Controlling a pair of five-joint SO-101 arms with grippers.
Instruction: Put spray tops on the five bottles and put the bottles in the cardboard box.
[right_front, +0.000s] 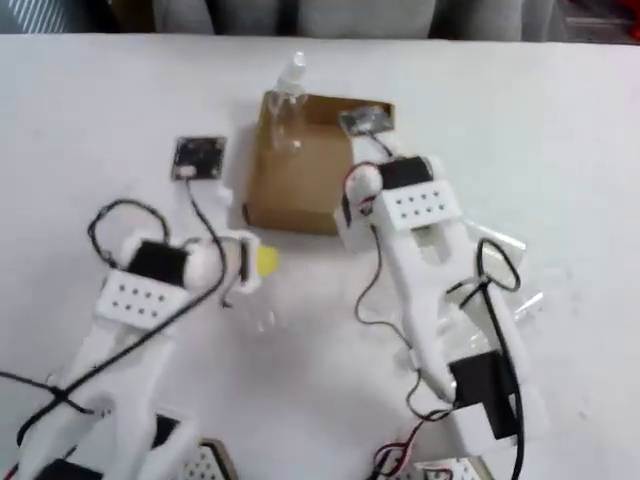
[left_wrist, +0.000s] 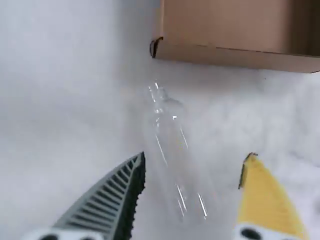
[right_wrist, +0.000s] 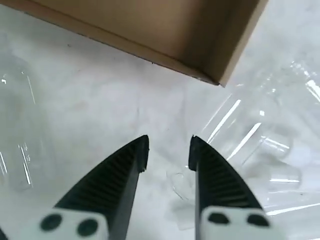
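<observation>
Prob. robotics lab; white table (right_front: 560, 120), loose wiring (right_front: 372, 280), bare circuit board (right_front: 200, 157)

There is one brown cardboard box (right_front: 300, 180). One clear plastic bottle with a white spray top (right_front: 288, 100) stands upright, and one bare clear plastic bottle (left_wrist: 172, 155) lies flat. A heap of clear plastic pieces (right_front: 505, 285) overlaps too much to count. There are two white robot arms, the left arm (right_front: 120, 310) and the right arm (right_front: 430, 260).
</observation>
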